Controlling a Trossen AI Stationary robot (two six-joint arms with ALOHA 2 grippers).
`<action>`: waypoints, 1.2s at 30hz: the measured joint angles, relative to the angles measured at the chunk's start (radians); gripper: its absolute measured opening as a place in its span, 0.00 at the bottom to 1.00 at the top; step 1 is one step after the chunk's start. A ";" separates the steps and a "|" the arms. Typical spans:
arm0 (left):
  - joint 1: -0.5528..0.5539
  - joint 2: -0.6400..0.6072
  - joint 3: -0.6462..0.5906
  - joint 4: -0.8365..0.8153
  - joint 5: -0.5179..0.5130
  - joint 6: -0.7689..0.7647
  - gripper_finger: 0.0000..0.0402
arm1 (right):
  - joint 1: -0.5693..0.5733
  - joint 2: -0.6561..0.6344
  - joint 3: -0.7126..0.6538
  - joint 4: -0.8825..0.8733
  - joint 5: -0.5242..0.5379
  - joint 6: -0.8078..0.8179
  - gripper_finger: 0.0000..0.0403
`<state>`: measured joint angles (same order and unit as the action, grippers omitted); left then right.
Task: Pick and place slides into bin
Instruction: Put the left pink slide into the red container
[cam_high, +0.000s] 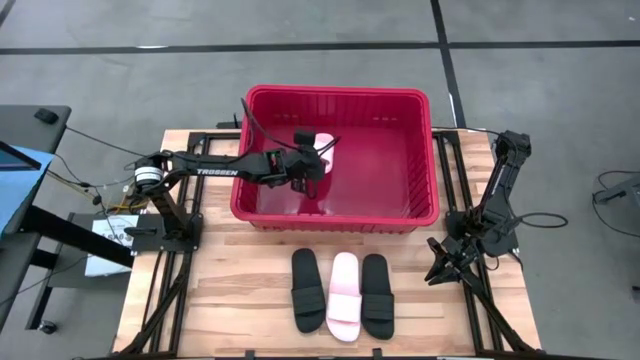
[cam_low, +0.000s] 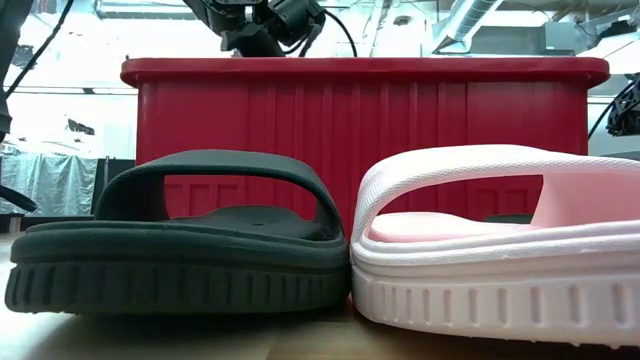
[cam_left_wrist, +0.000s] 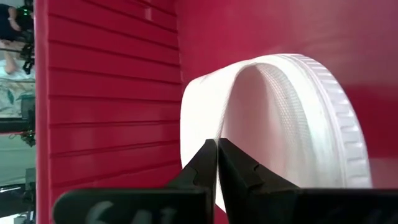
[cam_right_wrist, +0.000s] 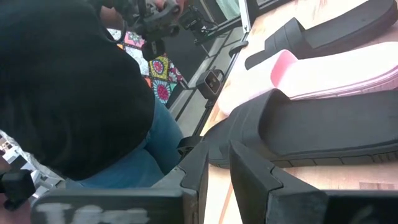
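Observation:
The red bin (cam_high: 340, 92) stands at the table's far middle. My left gripper (cam_high: 305, 160) reaches into it from the left and is shut on a pale pink slide (cam_high: 325, 148), seen close in the left wrist view (cam_left_wrist: 311, 106). Three slides lie sole-down side by side near the front edge: a black one (cam_high: 307, 290), a pale pink one (cam_high: 346, 295) and another black one (cam_high: 376, 293). My right gripper (cam_high: 442, 266) waits at the table's right, its fingers slightly apart and empty. My left gripper pinches the edge of the pale slide's wide strap (cam_left_wrist: 208, 127) between its two fingers. The fingers come from above, slanting down into the bin. The slide hangs below them inside the bin, on its side, next to the ribbed wall; whether it touches the bin's floor cannot be told.
In the low view a black slide (cam_low: 180, 250) and the pale slide (cam_low: 500, 260) stand in front of the bin's near wall (cam_low: 360, 110). A person in a dark top and jeans (cam_right_wrist: 74, 93) stands beyond the table's edge. Bare wood lies left of the three slides.

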<state>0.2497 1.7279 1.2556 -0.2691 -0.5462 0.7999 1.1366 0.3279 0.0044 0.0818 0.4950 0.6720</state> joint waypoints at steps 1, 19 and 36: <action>0.000 0.000 0.000 -0.006 0.006 -0.001 0.00 | 0.000 0.000 0.000 0.000 0.000 0.000 0.14; -0.002 0.000 0.000 -0.057 0.149 -0.083 0.00 | 0.000 0.000 0.000 0.000 0.000 0.000 0.14; -0.002 0.000 0.000 -0.056 0.250 -0.183 0.00 | 0.000 0.000 0.000 0.000 0.000 0.000 0.14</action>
<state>0.2478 1.7283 1.2552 -0.3252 -0.2963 0.6166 1.1369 0.3279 0.0043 0.0818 0.4950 0.6720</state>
